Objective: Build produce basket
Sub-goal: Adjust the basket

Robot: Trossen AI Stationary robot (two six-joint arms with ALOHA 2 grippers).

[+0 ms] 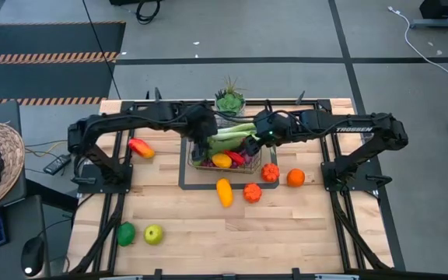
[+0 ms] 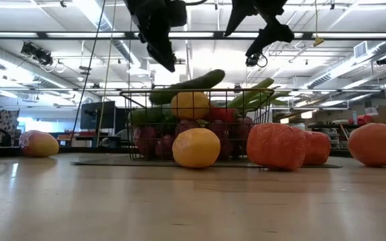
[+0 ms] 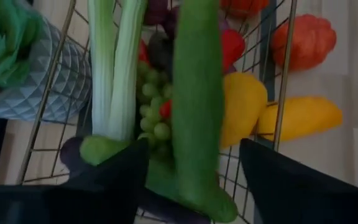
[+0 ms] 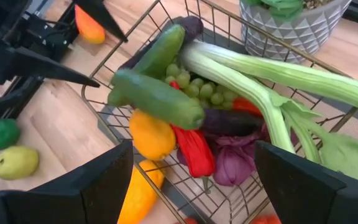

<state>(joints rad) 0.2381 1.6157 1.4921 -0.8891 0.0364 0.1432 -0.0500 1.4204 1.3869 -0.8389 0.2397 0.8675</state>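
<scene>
Yellow squash: seen nearest the low camera, lying on the bench just in front of the basket.
Basket [image 1: 193, 161]: placed on a dark mat at the middle of the bench, nearer the far edge; heaped with produce.
Basket contents: 2 cucumbers [image 4: 157, 98] laid on top, a leek [image 4: 272, 87] stretched across toward the pot, green grapes [image 4: 194, 87], a red chili [image 4: 194, 152], a yellow fruit [image 4: 151, 135] and purple pieces beneath.
Left gripper [image 1: 202, 134]: held above the left end of the basket; fingers [image 3: 114, 180] are spread apart on either side of a cucumber [image 3: 197, 106], and no grip on it can be made out.
Right gripper [image 1: 257, 138]: held above the right end of the basket, fingers wide apart, nothing between them.
Pot [image 1: 229, 103]: a grey patterned pot with a green plant, set at the far edge of the bench, just behind the basket.
Loose produce, front of basket: the yellow squash [image 1: 224, 191], 2 ribbed orange-red pieces [image 1: 253, 192] and an orange [image 1: 295, 177] are spread toward the right.
Loose produce, left edge: a red and yellow fruit [image 1: 141, 148] is seen near the left arm's base.
Loose produce, front left corner: a green fruit [image 1: 126, 233] and a yellow-green apple [image 1: 154, 233] lie side by side.
</scene>
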